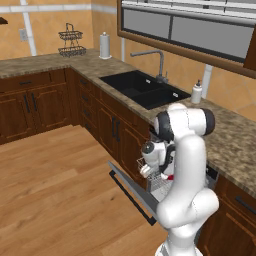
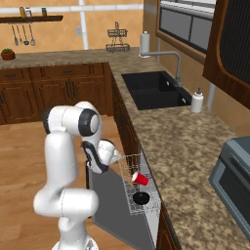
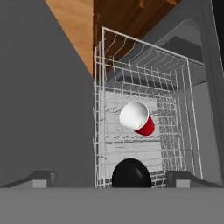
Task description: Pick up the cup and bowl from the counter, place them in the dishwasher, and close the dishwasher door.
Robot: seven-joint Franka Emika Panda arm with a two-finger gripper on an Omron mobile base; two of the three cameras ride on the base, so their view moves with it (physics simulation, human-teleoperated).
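Observation:
The red cup [image 3: 139,119] lies on its side in the dishwasher's white wire rack [image 3: 99,109], white rim toward the hand camera. The black bowl [image 3: 131,173] rests in the same rack, close beside the cup. In the right base view the cup [image 2: 140,178] and bowl [image 2: 141,197] sit in the pulled-out rack [image 2: 128,168] below the counter [image 2: 180,146]. My gripper [image 2: 117,156] hovers well above the open door beside the rack, open, holding nothing. Its fingertips [image 3: 41,178] stand wide apart off to the side of the bowl. The grey dishwasher door [image 1: 131,186] hangs open, folded down toward the floor.
A black sink [image 1: 145,90] with a faucet [image 1: 159,62] and a white soap bottle [image 1: 196,93] lie further along the counter. A grey toaster oven [image 2: 234,171] stands at the right. Wooden floor [image 1: 55,190] spreads out left of the open door.

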